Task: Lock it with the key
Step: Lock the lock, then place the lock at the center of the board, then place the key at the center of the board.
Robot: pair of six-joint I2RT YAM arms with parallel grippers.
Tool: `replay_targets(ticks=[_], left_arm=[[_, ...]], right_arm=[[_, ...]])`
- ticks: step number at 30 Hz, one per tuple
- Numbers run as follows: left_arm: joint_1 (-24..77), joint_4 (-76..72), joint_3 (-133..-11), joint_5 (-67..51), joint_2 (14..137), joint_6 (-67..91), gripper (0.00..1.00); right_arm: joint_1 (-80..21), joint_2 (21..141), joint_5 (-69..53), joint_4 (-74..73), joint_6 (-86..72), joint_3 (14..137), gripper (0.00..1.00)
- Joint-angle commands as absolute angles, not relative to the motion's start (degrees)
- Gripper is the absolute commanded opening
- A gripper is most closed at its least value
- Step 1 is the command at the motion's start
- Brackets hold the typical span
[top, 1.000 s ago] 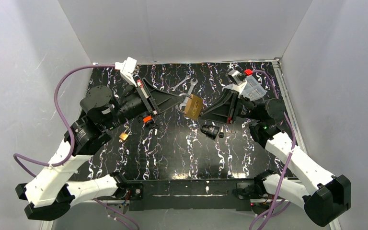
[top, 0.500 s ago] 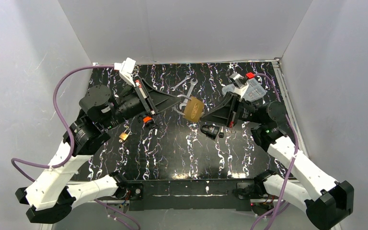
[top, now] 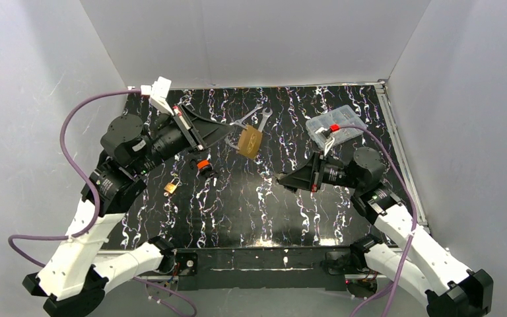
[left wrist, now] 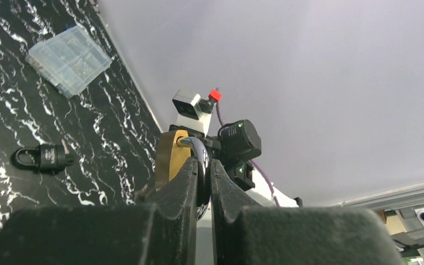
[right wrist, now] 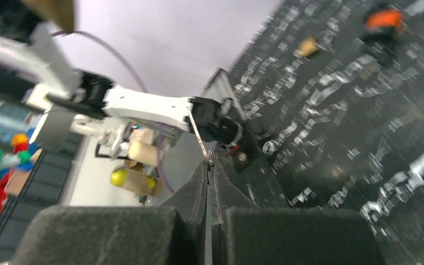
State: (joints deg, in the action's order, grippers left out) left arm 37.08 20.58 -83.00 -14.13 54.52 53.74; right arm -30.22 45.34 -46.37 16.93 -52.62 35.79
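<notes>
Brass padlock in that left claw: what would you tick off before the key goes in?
1. The left gripper is shut on the shackle of the brass padlock: ok.
2. The right gripper is shut on the key: ok.
3. Key tip at the padlock: not ok, the two are well apart.
4. Keyhole turned toward the key: cannot tell.
5. Shackle pushed closed: cannot tell.

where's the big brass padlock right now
Top view: the brass padlock is in the left gripper, toward the back centre, just beside the wrenches.
</notes>
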Motion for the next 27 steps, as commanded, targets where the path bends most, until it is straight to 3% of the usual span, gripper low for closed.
replay_targets(ticks=[1,10,21,27], left_arm=[[35.2,16.9,-76.8,-17.0,53.3,53.8,0.00],[33.5,6.7,-58.8,-32.4,61.9,54.7,0.00],[33.5,-24.7,-39.7,-43.5,80.3,65.5,0.00],[33.5,-35.9,-35.6,-47.5,91.0,68.2,0.00]], right_arm=[[-29.9,45.7,-36.4,-4.4,-45.5,35.5,0.01],[-30.4,45.2,-30.2,-12.7,-50.8,24.8,0.01],[-31.3,53.7,-21.8,-4.5,-55.6,19.3,0.01],[-31.3,60.3,-18.2,1.7,-54.1,18.1,0.01]])
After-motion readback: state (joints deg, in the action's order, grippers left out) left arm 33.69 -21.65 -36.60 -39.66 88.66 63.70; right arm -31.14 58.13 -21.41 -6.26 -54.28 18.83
